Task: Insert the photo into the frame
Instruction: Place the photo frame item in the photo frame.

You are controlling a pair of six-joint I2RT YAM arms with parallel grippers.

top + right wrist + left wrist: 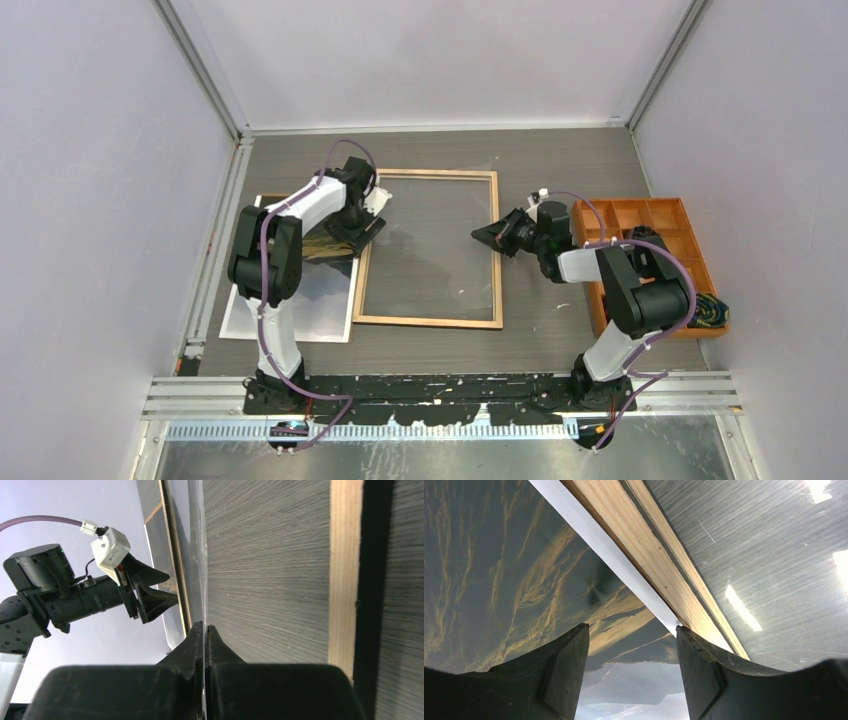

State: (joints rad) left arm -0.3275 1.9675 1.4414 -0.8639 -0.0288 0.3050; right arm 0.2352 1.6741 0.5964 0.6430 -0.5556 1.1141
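The photo (315, 300) lies face up at the left of the table, its right edge against the frame's (427, 322) left rail. The left gripper (368, 228) hangs over that edge, released, with nothing between its fingers (559, 670). The frame lies wood side up at mid-table. The right gripper (482, 235) is clenched just inside the right rail. An orange tray (650, 212) sits far right.

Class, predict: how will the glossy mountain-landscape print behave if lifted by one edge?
The thin, glossy, white-bordered landscape print probably sags, being sheet-thin. Its sheen suggests slipperiness. A visible dimple hints it creases easily.
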